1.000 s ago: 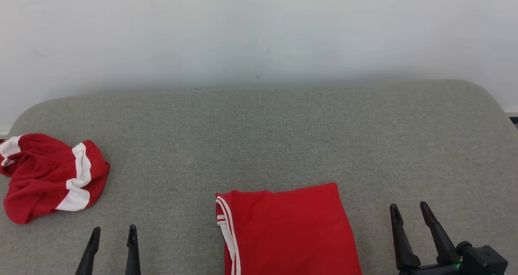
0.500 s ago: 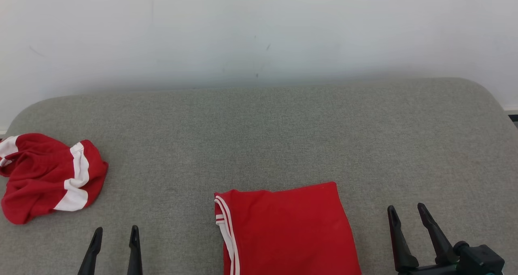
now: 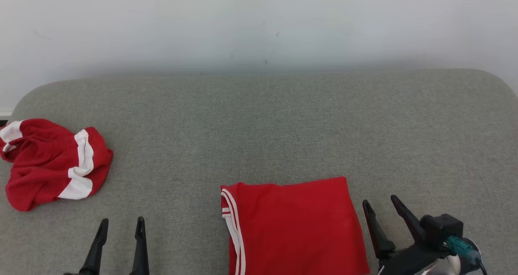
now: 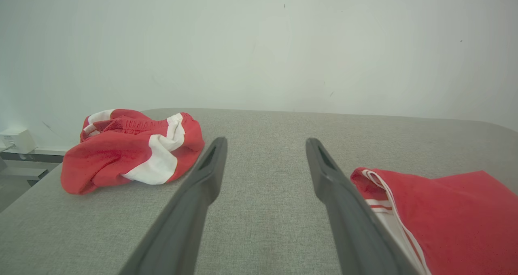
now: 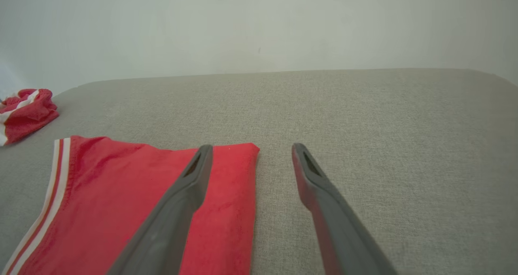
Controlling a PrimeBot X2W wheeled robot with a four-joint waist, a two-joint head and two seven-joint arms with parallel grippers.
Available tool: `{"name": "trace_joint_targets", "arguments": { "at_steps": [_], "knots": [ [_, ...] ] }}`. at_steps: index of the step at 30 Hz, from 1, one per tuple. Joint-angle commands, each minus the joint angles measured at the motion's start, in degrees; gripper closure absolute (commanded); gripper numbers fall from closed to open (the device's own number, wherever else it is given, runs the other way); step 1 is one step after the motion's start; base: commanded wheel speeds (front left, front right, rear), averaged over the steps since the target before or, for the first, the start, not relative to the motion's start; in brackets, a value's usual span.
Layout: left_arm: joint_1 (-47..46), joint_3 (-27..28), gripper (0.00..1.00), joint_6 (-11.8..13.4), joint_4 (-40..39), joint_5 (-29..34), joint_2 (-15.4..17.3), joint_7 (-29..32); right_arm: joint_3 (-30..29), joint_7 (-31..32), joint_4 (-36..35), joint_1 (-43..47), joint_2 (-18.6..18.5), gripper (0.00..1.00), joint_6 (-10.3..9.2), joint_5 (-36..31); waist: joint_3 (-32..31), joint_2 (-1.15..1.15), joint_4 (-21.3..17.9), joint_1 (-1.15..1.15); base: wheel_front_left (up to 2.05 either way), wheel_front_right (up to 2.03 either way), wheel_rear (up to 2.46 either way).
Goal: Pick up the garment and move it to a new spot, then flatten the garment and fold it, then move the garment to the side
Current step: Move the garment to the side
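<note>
left end effector (image 3: pixel 123 219) spread | right end effector (image 3: pixel 379 199) spread, just beside folded red garment (image 3: pixel 291 226)

A folded garment (image 3: pixel 295 226) lies at the near middle of the worktop (image 3: pixel 259 125). A crumpled garment (image 3: pixel 48 163) sits well apart at the left end.

The folded red cloth garment with white striped trim (image 3: pixel 291 226) runs off the head view's bottom edge, which hides its near part. Well to its left, the crumpled red garment with broad white bands (image 3: pixel 44 166) is clipped by the left edge. Also left of it, the left gripper (image 3: pixel 122 219) is cut off below its dark fingers.
</note>
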Motion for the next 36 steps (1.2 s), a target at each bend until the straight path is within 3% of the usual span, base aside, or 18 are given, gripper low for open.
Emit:
{"name": "trace_joint_targets", "arguments": {
  "at_steps": [1, 9, 24, 25, 27, 36],
  "knots": [
    [-0.77, -0.04, 0.0, 0.11, 0.08, -0.25, 0.09, -0.02, 0.17, 0.21, 0.29, -0.58, 0.25, 0.0, -0.14, -0.34, 0.57, 0.0, 0.66, -0.01, 0.0, 0.0, 0.0],
    [-2.31, -1.17, 0.0, 0.08, 1.38, -1.07, -0.1, -0.02, 1.55, 1.83, 11.48, -5.67, 1.08, 0.0, -0.14, -0.48, 2.13, 0.0, 2.99, -0.01, 0.0, 0.0, 0.0],
    [-4.2, -1.36, 0.0, 0.22, 2.85, -1.84, -0.26, -0.02, 6.35, -1.13, 31.1, -11.82, 2.64, 0.0, -0.14, 1.43, 3.92, 0.0, 3.67, -0.01, 0.0, 0.0, 0.0],
    [-4.33, -1.32, 0.0, 0.19, 2.95, -1.91, -0.28, -0.02, 7.09, -1.25, 31.81, -12.08, 2.99, 0.05, -0.13, 1.89, 3.99, 0.0, 3.61, -0.01, 0.0, 0.0, 0.0],
    [-4.42, -1.2, 0.0, 0.14, 3.04, -1.95, -0.28, -0.02, 8.59, -1.39, 32.79, -12.68, 3.47, 1.0, 0.0, 2.93, 4.14, 0.0, 3.46, -0.01, 0.0, 0.0, 0.0],
    [-5.55, -1.72, 0.0, -0.17, 3.31, -2.06, -0.33, -0.02, 12.72, -2.75, 33.19, -20.68, -0.27, 1.0, -0.16, 5.99, 5.4, 0.0, 2.69, -0.01, 0.0, 0.0, 0.0]
  ]
}}
